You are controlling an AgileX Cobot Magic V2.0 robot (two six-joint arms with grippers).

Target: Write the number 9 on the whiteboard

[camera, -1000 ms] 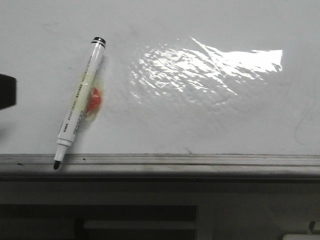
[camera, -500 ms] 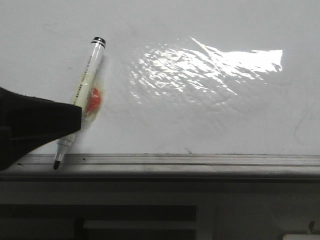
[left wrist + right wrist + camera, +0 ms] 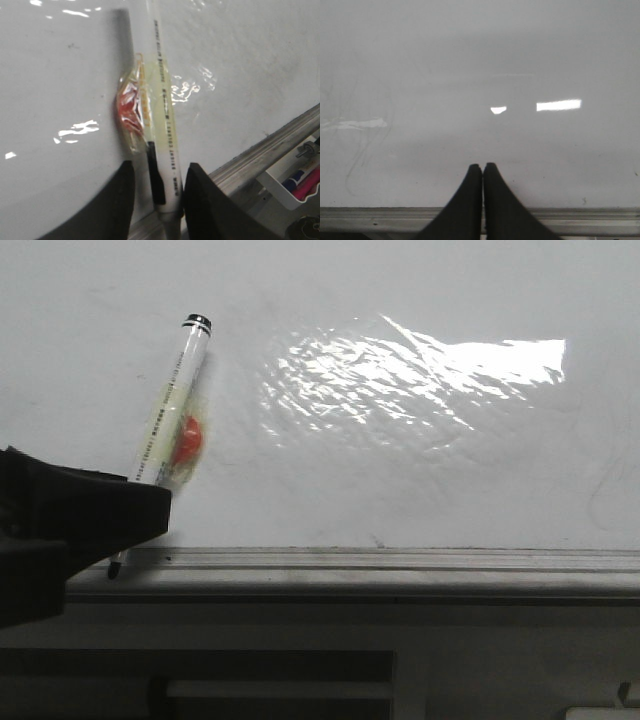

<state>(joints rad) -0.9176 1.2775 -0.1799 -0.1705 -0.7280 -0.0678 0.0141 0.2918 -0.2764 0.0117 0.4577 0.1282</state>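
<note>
Big shiny whiteboard [image 3: 420, 470] blank: no number 9 yet. White marker pen with black cap [image 3: 172, 410], taped on with orange blob, leans toward 1 o'clock, tip on grey ledge [image 3: 400, 562]. Left gripper [image 3: 159, 192] open narrow around pen, ready to pinch. Right gripper [image 3: 482, 172] closed, empty, waiting.

My left claw [image 3: 159, 197] sits low at the near left edge of the front view, its two dark fingers [image 3: 122, 200] spread apart, one on each side of a gap. My right claw [image 3: 482, 200] has its fingers pressed flat together, tips touching, pointing straight ahead.
</note>
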